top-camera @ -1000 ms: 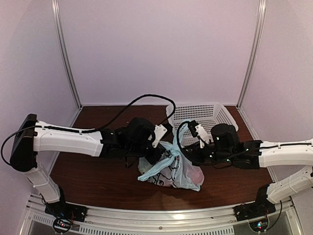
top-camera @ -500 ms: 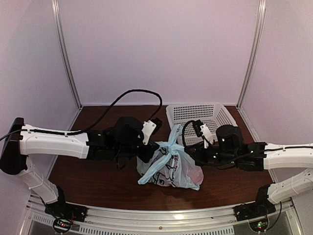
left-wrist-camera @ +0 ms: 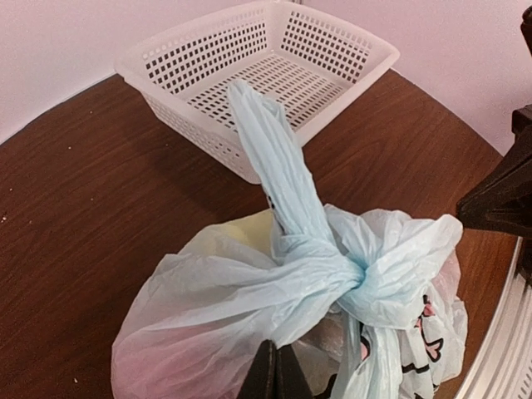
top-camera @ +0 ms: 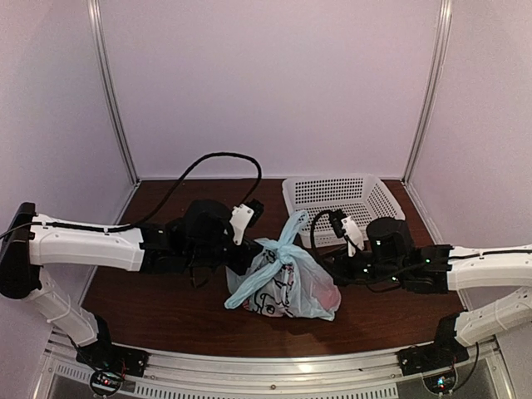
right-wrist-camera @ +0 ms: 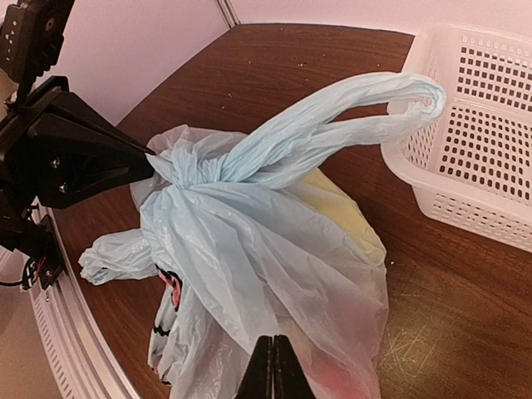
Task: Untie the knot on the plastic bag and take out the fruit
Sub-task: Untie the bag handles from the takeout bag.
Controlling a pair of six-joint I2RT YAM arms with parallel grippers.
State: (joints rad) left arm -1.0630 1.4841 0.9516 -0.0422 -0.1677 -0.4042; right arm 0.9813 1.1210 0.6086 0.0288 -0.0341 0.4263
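Observation:
The plastic bag (top-camera: 283, 287) lies on the brown table between my two arms, pale blue and see-through with black drawings. Its knot (left-wrist-camera: 353, 278) (right-wrist-camera: 179, 166) is tied tight, and one loop handle (right-wrist-camera: 349, 116) rises from it toward the basket. The fruit shows through the film as a yellow shape (right-wrist-camera: 341, 208) and a red-pink one (top-camera: 328, 293). My left gripper (left-wrist-camera: 277, 366) (top-camera: 248, 262) is shut, with taut film running to its tip just below the knot. My right gripper (right-wrist-camera: 272, 366) (top-camera: 327, 268) is shut on the bag's opposite side, folds running from the knot toward its tip.
A white perforated basket (top-camera: 378, 199) (left-wrist-camera: 191, 33) stands behind the bag at the back right, holding nothing. The bag's loop handle nearly touches its near wall (right-wrist-camera: 465, 183). Pale walls and metal posts close in the table.
My left arm has drawn back to the left and the right arm slightly to the right. The bag has slid a little left and spread wider, and its loop handle stands more upright.

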